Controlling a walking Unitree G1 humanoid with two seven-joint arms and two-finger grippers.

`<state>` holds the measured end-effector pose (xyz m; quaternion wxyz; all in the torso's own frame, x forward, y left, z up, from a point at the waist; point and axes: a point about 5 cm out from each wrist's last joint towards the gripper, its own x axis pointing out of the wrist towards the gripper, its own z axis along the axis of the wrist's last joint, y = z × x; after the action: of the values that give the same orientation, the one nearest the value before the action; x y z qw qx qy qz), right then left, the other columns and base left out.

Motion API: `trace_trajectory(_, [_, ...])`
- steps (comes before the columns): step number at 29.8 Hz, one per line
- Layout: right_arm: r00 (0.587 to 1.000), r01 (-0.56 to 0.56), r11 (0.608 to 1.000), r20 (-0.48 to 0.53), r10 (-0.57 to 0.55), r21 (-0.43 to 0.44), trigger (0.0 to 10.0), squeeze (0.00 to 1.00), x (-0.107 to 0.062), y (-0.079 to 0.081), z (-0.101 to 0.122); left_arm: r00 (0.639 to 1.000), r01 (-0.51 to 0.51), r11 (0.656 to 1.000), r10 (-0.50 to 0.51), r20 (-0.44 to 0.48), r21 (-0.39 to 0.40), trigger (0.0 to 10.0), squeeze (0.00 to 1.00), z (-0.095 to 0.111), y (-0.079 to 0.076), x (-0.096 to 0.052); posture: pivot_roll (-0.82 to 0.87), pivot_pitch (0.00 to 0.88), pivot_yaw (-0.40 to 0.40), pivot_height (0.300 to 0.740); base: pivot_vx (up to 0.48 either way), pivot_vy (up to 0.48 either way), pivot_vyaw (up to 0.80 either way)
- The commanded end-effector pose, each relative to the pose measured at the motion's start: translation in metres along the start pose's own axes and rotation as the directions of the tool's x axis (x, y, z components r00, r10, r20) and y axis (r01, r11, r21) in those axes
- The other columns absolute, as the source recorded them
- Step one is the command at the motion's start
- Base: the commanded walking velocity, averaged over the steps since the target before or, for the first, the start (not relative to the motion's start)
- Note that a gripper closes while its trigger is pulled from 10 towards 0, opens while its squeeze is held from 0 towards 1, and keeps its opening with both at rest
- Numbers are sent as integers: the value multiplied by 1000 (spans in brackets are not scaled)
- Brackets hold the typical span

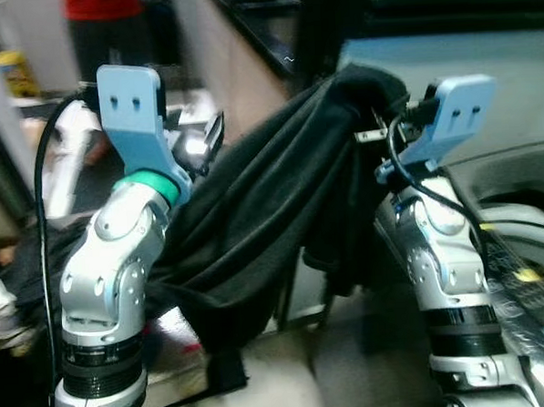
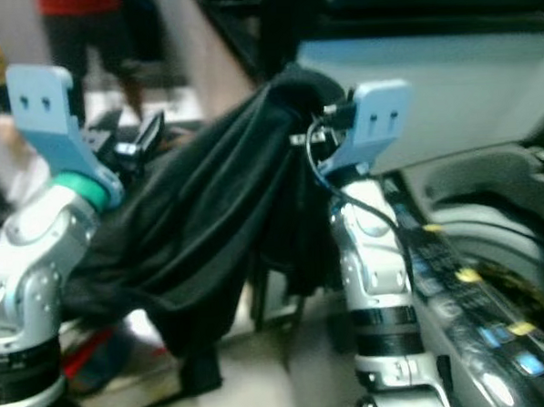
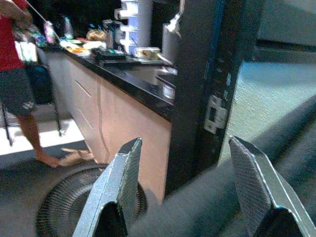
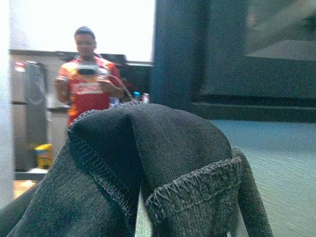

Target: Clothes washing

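Hanging between both raised arms, the black garment (image 1: pixel 254 213) sags soft and limp, likely light; a hemmed edge seems the surest hold. On the left, the left gripper (image 3: pixel 182 182) has its fingers apart, cloth lying beneath them. To the right, dark stitched denim-like fabric drapes over the right gripper (image 1: pixel 378 130), fingers hidden, beside the washing machine (image 1: pixel 520 236).

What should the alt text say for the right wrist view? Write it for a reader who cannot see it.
A dark garment with stitched hems is bunched up close before the camera, draped over the right end effector. Behind it a person in a red shirt stands against a bright background, beside a dark door frame.
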<state>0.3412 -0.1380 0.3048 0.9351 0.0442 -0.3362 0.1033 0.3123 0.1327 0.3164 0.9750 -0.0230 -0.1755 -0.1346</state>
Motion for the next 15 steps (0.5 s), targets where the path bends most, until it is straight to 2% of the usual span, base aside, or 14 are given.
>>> trace_trajectory(1, [998, 15, 1000, 62, -15, -4, 10000, 0, 4, -3, 14, 1000, 10, 1000, -10, -4, 4, 10000, 0, 1, -2, 1, 84, 39, -11, 740, 0, 0, -788])
trace_trajectory(15, [993, 24, 999, 114, -26, 22, 10000, 0, 11, -3, 28, 1000, 11, 1000, -10, -9, 7, 10000, 0, 0, -1, 1, 84, 32, -9, 740, 0, 0, -787])
